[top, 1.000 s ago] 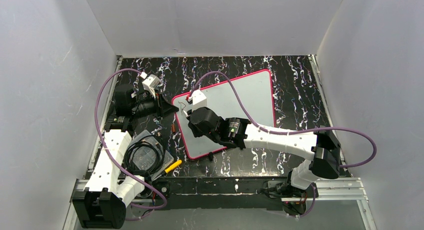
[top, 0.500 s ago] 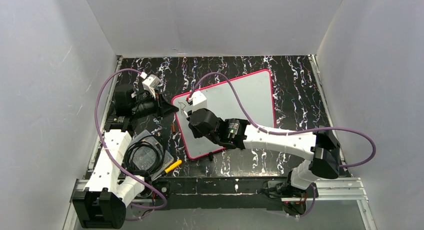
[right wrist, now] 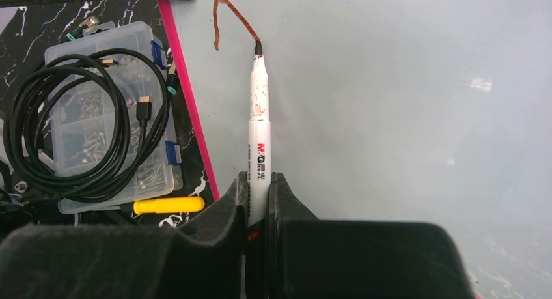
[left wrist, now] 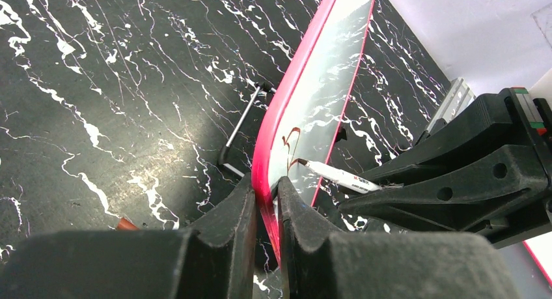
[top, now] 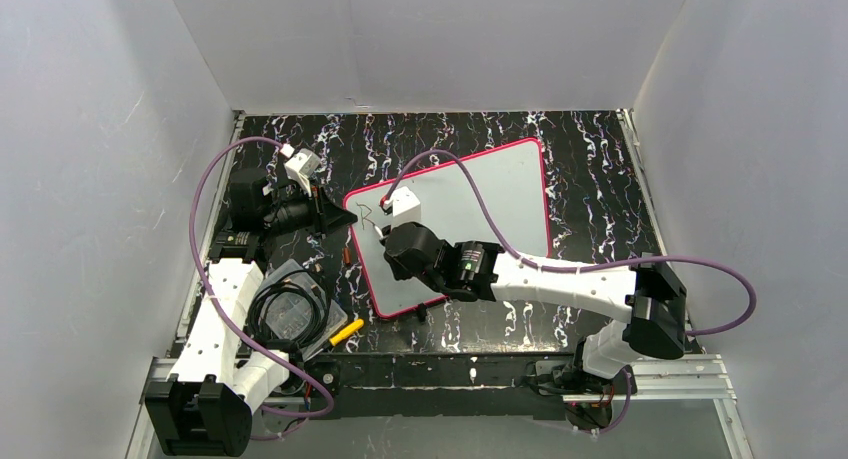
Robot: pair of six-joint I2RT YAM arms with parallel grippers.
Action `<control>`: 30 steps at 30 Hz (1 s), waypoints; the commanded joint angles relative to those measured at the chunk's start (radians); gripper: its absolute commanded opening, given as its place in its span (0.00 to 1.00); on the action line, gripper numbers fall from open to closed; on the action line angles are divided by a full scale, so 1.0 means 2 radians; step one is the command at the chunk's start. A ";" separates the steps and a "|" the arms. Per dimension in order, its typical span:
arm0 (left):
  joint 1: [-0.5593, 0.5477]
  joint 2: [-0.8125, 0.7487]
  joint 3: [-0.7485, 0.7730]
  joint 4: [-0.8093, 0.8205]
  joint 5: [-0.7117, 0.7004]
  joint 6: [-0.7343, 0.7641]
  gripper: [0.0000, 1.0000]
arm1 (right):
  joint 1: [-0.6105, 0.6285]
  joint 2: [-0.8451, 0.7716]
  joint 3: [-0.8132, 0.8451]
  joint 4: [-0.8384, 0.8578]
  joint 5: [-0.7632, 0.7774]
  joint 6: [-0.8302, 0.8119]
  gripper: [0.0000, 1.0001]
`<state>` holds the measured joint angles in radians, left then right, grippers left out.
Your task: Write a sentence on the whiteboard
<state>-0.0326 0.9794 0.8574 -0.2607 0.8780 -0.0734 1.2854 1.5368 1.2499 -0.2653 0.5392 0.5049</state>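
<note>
The whiteboard (top: 480,204) lies tilted on the black marbled table, white face up, with a pink-red frame. My left gripper (left wrist: 265,198) is shut on the board's left frame edge (left wrist: 280,126). My right gripper (right wrist: 258,195) is shut on a white marker (right wrist: 259,123), whose brown tip touches the board face near its left corner. Only the first strokes of the sentence (right wrist: 228,12) show there, a few reddish-brown lines; they also show in the left wrist view (left wrist: 289,139) and faintly in the top view (top: 368,215).
A clear plastic parts box (right wrist: 97,110) with a coiled black cable on it lies left of the board, a yellow object (right wrist: 168,205) beside it. A thin metal stand leg props up the board from behind. White walls enclose the table.
My right gripper has shifted slightly toward the near side and right with the marker, drawing a further stroke. The left gripper and the board have not moved.
</note>
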 commanded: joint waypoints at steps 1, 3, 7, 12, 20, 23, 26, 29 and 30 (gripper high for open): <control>-0.007 -0.015 -0.005 -0.013 0.007 0.026 0.00 | -0.004 -0.003 -0.007 0.008 -0.009 0.000 0.01; -0.008 -0.016 -0.005 -0.013 0.007 0.026 0.00 | -0.004 0.002 -0.004 0.013 -0.019 -0.006 0.01; -0.007 -0.015 -0.005 -0.013 0.007 0.026 0.00 | -0.001 0.009 0.002 0.020 -0.026 -0.013 0.01; -0.008 -0.015 -0.005 -0.013 0.007 0.026 0.00 | 0.001 0.015 0.008 0.023 -0.028 -0.015 0.01; -0.007 -0.015 -0.005 -0.014 0.006 0.027 0.00 | 0.003 0.022 0.014 0.030 -0.034 -0.018 0.01; -0.007 -0.015 -0.005 -0.014 0.005 0.028 0.00 | 0.004 0.018 0.014 0.034 -0.034 -0.020 0.01; -0.008 -0.014 -0.005 -0.015 0.004 0.028 0.00 | 0.005 0.011 0.012 0.038 -0.035 -0.024 0.01; -0.007 -0.014 -0.004 -0.017 0.002 0.029 0.00 | 0.007 -0.005 0.002 0.044 -0.036 -0.030 0.01; -0.008 -0.014 -0.004 -0.018 0.002 0.030 0.00 | 0.009 -0.013 -0.003 0.047 -0.035 -0.033 0.01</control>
<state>-0.0334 0.9783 0.8574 -0.2619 0.8761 -0.0704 1.2980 1.5593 1.2472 -0.2283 0.4568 0.4648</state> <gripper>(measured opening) 0.119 0.164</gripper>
